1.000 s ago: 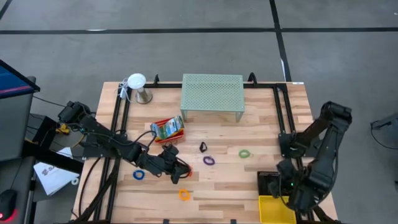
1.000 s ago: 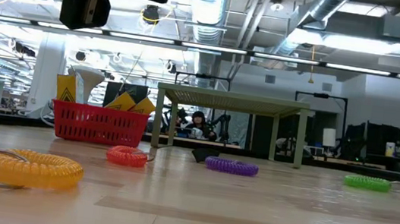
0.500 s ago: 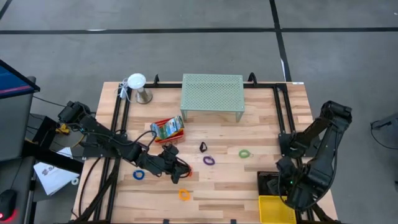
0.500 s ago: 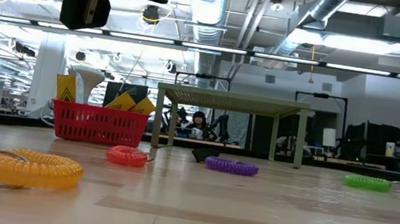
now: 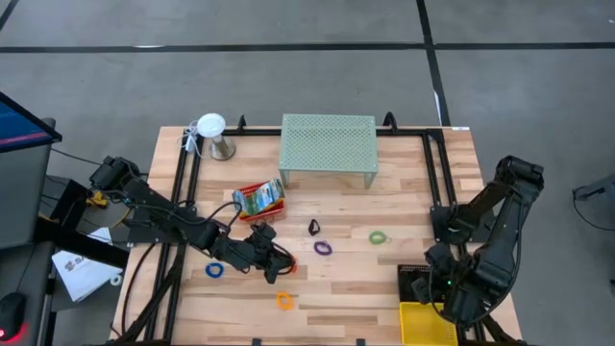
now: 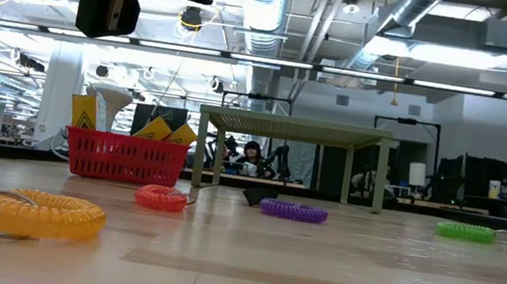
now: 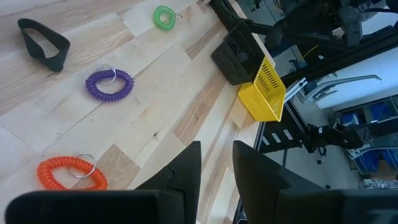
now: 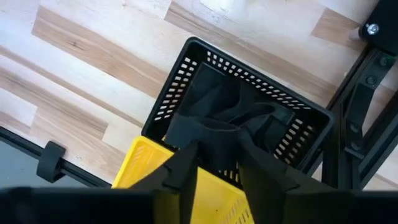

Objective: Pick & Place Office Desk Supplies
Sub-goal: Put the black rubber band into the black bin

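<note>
- We see the left gripper (image 5: 272, 261) well above the wooden table (image 5: 384, 288), near its front-left part. In the left wrist view its two fingers (image 7: 186, 171) stand with a narrow gap and nothing is between them, so we read it as nearly closed and empty.
- The red loop (image 7: 70, 173) lies on the table just beside this gripper. In the low view the same red loop (image 6: 160, 198) lies flat in front of the red tray (image 6: 126, 157).
- The red tray (image 5: 259, 199) holds the crayon boxes (image 5: 258, 198), which stand up out of it.
- The purple loop (image 5: 322, 247) and the black clip (image 5: 314, 228) lie near the middle of the table, the clip a little behind the loop.
- The green loop (image 5: 378, 236) lies to the right of them, well apart from the left gripper.
- The orange loop (image 5: 285, 301) lies near the front edge, and the blue loop (image 5: 214, 270) lies on the left side under the left arm.
- The right gripper (image 8: 216, 163) hangs over the black tray (image 8: 186, 68), beside the yellow tray (image 8: 140, 162). Its fingers have a small gap and hold nothing.
- The mint-green mesh shelf (image 5: 328, 146) stands at the back of the table.
</note>
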You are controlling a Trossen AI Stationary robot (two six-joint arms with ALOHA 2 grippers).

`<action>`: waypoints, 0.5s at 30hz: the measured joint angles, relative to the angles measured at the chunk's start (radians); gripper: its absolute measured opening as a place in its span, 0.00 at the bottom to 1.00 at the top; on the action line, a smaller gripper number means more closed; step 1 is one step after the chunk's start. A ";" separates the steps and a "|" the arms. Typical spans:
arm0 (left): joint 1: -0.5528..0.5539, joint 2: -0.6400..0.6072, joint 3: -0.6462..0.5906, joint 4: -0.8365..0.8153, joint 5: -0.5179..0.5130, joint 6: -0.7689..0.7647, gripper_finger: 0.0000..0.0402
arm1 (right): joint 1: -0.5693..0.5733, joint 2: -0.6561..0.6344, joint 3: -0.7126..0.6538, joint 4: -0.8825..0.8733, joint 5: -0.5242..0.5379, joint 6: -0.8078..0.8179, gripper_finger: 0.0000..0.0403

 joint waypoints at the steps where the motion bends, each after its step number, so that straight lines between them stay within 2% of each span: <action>1: 0.000 0.000 0.000 0.000 0.000 0.000 0.22 | 0.000 0.000 0.000 0.003 0.001 0.000 0.30; 10: 0.000 0.000 0.000 0.000 0.000 0.002 0.22 | -0.001 0.000 0.000 0.040 0.040 -0.003 0.45; 15: 0.000 0.000 0.000 0.000 0.000 0.002 0.22 | -0.002 0.000 0.000 0.039 0.040 -0.003 0.50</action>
